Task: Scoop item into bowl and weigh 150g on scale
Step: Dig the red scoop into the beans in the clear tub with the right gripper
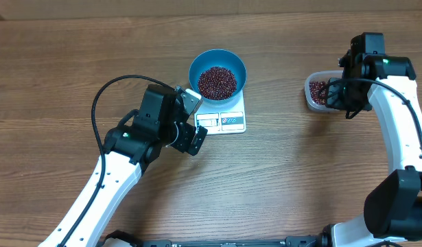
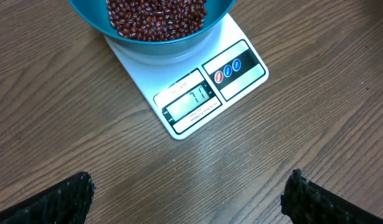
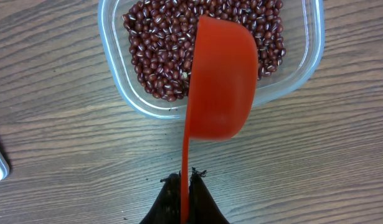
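I have 2 arms. My left arm (image 1: 104, 189) is a long white shell, smooth and rounded, ending in a blocky black wrist housing (image 1: 156, 113). A thin black cable (image 1: 95, 103) curves out of that housing in a wide arc and runs back to the white shell. A small green light (image 1: 125, 134) glows on the black joint below it. My left gripper (image 1: 194, 122) is black with a pale grey plate on 1 side, and its fingertips (image 2: 70, 199) look black and pebbled up close. My right arm (image 1: 403, 116) is white too, with black joints. My right gripper (image 3: 190, 193) has 2 slim, tapering black fingers.
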You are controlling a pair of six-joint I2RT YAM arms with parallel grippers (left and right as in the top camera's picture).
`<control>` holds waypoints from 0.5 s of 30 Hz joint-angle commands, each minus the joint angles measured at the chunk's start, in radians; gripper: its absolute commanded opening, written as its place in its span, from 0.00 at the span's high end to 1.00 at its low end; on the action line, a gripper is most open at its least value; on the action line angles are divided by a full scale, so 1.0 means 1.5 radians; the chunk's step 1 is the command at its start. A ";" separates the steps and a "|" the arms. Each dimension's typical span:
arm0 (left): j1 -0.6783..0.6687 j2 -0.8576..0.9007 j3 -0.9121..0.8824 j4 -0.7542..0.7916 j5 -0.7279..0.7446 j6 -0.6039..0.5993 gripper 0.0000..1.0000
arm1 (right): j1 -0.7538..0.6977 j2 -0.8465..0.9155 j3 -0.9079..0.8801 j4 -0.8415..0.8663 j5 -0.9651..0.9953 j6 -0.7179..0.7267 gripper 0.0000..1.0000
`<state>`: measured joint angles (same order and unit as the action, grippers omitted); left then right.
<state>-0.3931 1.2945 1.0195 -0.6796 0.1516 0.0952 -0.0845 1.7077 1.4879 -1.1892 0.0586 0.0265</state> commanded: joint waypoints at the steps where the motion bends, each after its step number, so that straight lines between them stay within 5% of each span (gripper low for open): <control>1: -0.004 0.005 -0.002 0.002 -0.004 -0.004 0.00 | -0.002 -0.003 -0.005 0.005 -0.012 -0.018 0.96; 15: -0.004 0.005 -0.002 0.002 -0.004 -0.004 0.01 | -0.002 0.001 -0.042 0.036 -0.018 -0.040 0.96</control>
<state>-0.3935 1.2945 1.0195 -0.6800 0.1516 0.0952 -0.0845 1.7084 1.4319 -1.1408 0.0364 -0.0071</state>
